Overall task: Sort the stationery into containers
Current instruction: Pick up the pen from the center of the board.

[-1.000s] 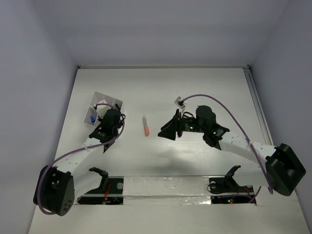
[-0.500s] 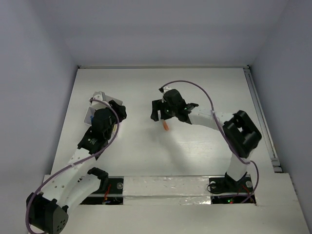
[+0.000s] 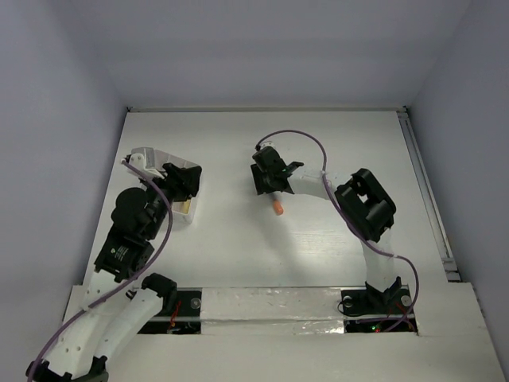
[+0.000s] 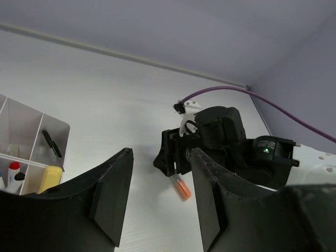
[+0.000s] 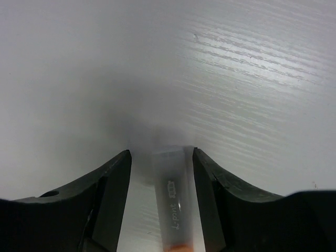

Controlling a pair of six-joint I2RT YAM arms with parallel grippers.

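Note:
A white pen with an orange cap [image 3: 277,204] lies on the table, also seen as the pen [image 4: 181,188] in the left wrist view. My right gripper [image 3: 269,188] reaches down over it. In the right wrist view the pen [image 5: 172,199] lies between the open jaws of that gripper [image 5: 161,157], with a gap on the left side. The white compartment box [image 3: 145,155] stands at the left. My left gripper [image 3: 180,180] hovers over its right edge, open and empty; its fingers [image 4: 113,189] frame the pen from afar. The box [image 4: 50,123] holds a black item [image 4: 51,144], a yellow eraser [image 4: 39,177] and a red-capped piece [image 4: 13,168].
A purple cable [image 3: 296,137] loops over the right arm. The right arm's elbow [image 3: 364,205] rises mid-table. A taped rail [image 3: 270,306] runs along the near edge by the arm bases. The back wall [image 4: 157,31] is close behind the table.
My right gripper came down onto the orange-capped pen, which shifted right and nearer. My left gripper opened and the left arm rose higher over the box.

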